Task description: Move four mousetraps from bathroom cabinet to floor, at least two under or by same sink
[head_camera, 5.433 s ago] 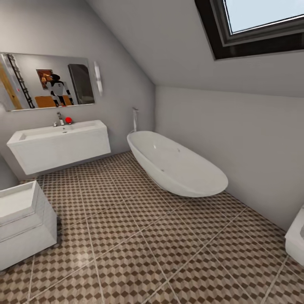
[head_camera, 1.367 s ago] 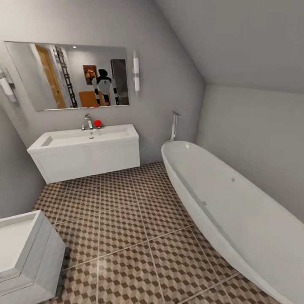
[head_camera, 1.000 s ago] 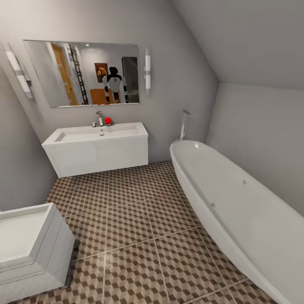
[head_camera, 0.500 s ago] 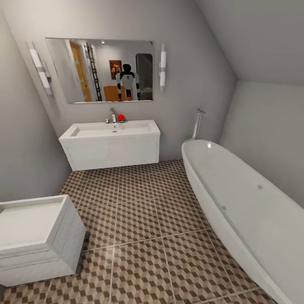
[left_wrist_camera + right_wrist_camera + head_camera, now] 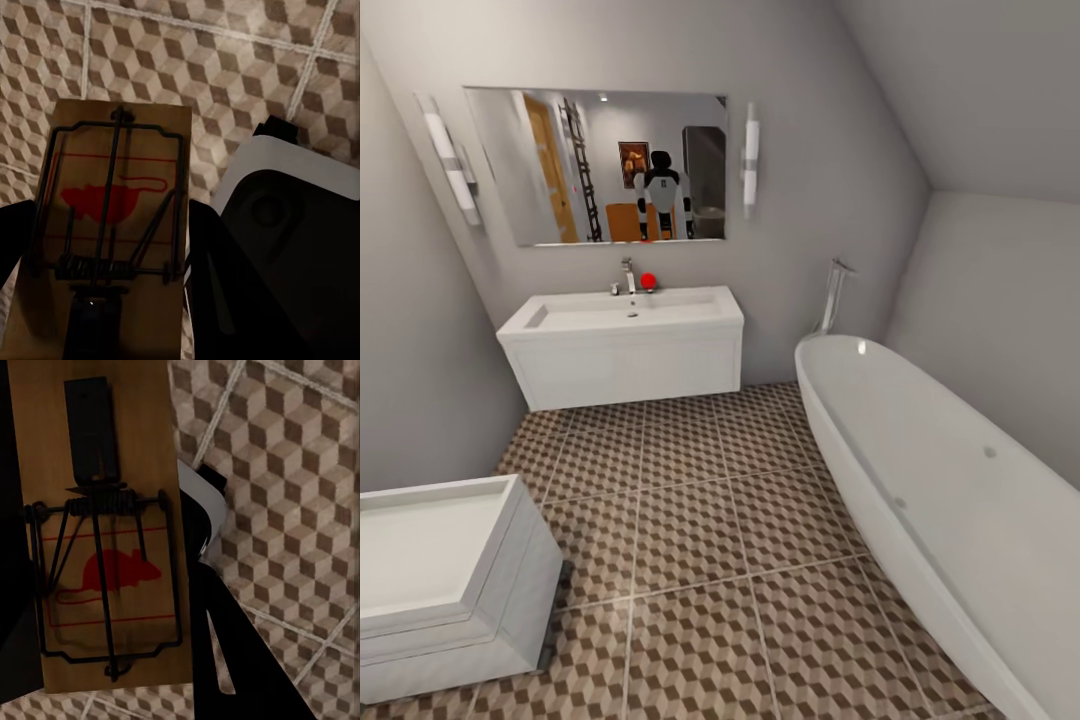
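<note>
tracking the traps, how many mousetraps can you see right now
2: one mousetrap held between the left gripper's fingers, another mousetrap held in the right gripper. Others may be out of view.

L pincer (image 5: 105, 300): dark fingers either side of a mousetrap (image 5: 112, 225), clamped on its edges, pointing down twd floor. R pincer (image 5: 97, 547): same, dark fingers flanking a second mousetrap (image 5: 101, 525), closed on it, aimed down.

Soft, even light filled my head view, walls bowing at the edges; both wrist views were dim, shadowed and slightly blurred.
</note>
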### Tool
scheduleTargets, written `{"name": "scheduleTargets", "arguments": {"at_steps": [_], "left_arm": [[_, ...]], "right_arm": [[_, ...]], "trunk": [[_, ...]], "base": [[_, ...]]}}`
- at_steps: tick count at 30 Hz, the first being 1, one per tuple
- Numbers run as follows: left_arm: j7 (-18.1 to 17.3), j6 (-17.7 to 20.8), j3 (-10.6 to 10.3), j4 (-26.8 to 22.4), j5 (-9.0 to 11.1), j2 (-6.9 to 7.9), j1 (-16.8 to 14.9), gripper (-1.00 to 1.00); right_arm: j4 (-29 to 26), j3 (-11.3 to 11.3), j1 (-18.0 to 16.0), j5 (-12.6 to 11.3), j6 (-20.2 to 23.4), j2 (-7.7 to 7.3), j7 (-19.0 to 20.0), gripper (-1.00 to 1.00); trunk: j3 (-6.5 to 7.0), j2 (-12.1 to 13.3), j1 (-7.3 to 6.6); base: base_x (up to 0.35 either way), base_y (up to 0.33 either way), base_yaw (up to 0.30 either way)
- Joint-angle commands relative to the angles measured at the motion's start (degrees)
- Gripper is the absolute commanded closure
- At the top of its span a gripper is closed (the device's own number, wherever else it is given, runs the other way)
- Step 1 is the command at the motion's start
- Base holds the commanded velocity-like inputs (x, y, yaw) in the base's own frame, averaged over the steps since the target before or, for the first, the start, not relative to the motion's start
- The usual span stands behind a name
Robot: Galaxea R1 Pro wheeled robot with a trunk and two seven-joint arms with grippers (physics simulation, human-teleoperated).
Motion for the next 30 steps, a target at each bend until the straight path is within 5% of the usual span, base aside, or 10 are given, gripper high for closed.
{"name": "scheduleTargets", "arguments": {"at_steps": [1,30], "left_arm": [[0.1,0.34,-0.49,0.03,0.07,-0.01,-0.05,1.0],[0.1,0.26,-0.49,0.03,0.0,-0.1,-0.05,1.0]], "right_arm": [[0.22,-0.1,-0.1,0.47,-0.42,0.0,0.03,1.0],[0.04,0.08,-0.1,0.19,-0.34,0.35,0.0,1.0]], "trunk": [[-0.07,-0.06,0.04],[-0.07,-0.06,0.04]], "base": [[0.304,0.099,0.0],[0.313,0.038,0.0]]}}
